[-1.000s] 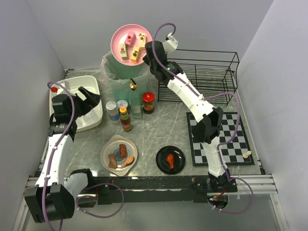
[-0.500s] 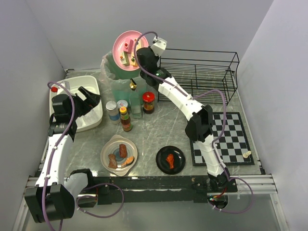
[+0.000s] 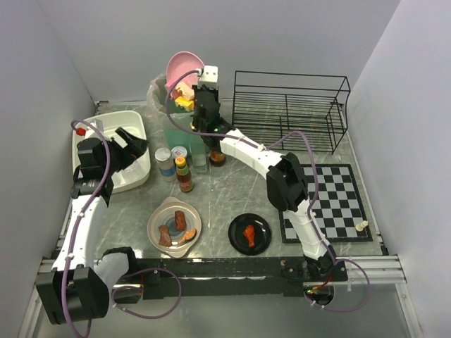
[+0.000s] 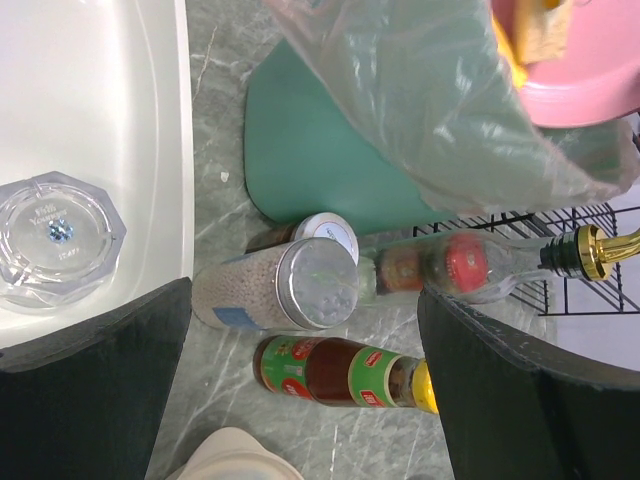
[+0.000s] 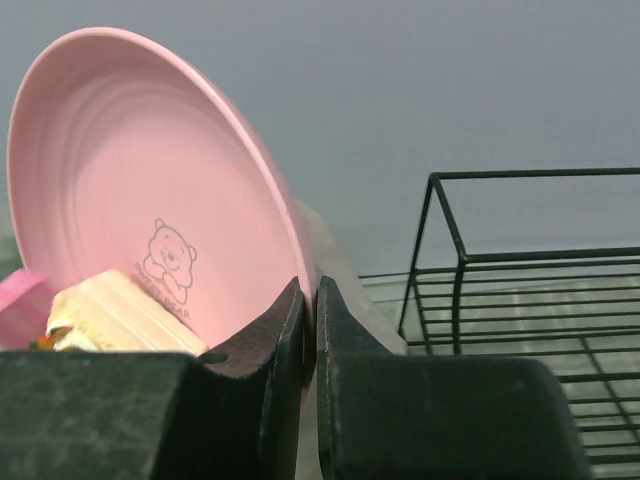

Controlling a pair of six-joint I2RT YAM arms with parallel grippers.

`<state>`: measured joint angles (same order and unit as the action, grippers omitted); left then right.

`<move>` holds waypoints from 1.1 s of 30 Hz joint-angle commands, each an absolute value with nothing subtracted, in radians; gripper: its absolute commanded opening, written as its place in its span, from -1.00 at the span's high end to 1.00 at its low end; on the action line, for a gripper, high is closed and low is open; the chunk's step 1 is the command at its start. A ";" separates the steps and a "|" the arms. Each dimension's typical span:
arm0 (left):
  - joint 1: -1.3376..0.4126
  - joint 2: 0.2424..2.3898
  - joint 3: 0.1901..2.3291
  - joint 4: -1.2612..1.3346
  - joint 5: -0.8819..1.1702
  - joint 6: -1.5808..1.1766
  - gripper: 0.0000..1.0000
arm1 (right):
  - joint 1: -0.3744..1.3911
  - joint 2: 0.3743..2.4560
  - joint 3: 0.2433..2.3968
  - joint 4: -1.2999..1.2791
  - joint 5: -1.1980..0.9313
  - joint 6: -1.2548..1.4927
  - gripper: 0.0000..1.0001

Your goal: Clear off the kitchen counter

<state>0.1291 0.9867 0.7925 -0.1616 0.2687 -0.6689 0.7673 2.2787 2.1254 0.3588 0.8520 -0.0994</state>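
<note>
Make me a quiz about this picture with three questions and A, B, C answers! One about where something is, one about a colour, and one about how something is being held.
1. Where is the pink plate?
A. on the checkered mat
B. above the green bin
C. in the white tub

2. What colour is the small plate holding one drumstick?
A. black
B. white
C. pink

3. How is the pink plate held?
A. flat
B. tilted steeply
C. upside down

Answers:
1. B, the top view shows it over the bin.
2. A, its rim is black.
3. B, the right gripper pinches its rim, and the food has slid to the low side.
</note>
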 commanded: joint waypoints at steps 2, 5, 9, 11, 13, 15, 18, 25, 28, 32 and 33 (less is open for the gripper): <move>0.129 0.986 0.798 -0.127 0.296 -0.669 -0.99 | 0.773 2.192 2.065 0.743 0.873 -0.358 1.00; 0.129 0.986 0.795 -0.124 0.298 -0.669 -0.99 | 0.784 2.204 2.045 0.915 0.848 -0.527 1.00; 0.129 0.988 0.795 -0.124 0.299 -0.669 -0.99 | 0.799 2.233 2.063 1.073 0.812 -0.704 1.00; 0.129 0.989 0.795 -0.124 0.301 -0.669 -0.99 | 0.805 2.229 2.053 1.123 0.789 -0.747 1.00; 0.129 0.992 0.796 -0.124 0.302 -0.670 -0.99 | 0.810 2.229 2.056 1.132 0.779 -0.765 1.00; 0.129 0.992 0.795 -0.121 0.304 -0.670 -0.99 | 0.810 2.230 2.068 1.126 0.779 -0.769 1.00; 0.129 0.992 0.795 -0.123 0.302 -0.670 -0.99 | 0.808 2.232 2.082 1.129 0.788 -0.778 1.00; 0.129 0.962 0.807 -0.118 0.281 -0.669 -0.99 | 0.802 2.126 2.034 1.048 0.807 -0.671 1.00; 0.129 0.925 0.818 -0.104 0.268 -0.680 -0.99 | 0.798 2.027 1.997 0.918 0.796 -0.556 1.00; 0.129 0.874 0.834 -0.060 0.265 -0.703 -0.99 | 0.787 1.881 1.977 0.622 0.726 -0.318 1.00; 0.129 0.868 0.839 -0.046 0.267 -0.709 -0.99 | 0.788 1.850 1.982 0.529 0.704 -0.261 1.00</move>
<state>0.1291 0.9222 0.7914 -0.1425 0.2718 -0.6769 0.7990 2.0769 1.9533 0.7570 0.7918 -0.5243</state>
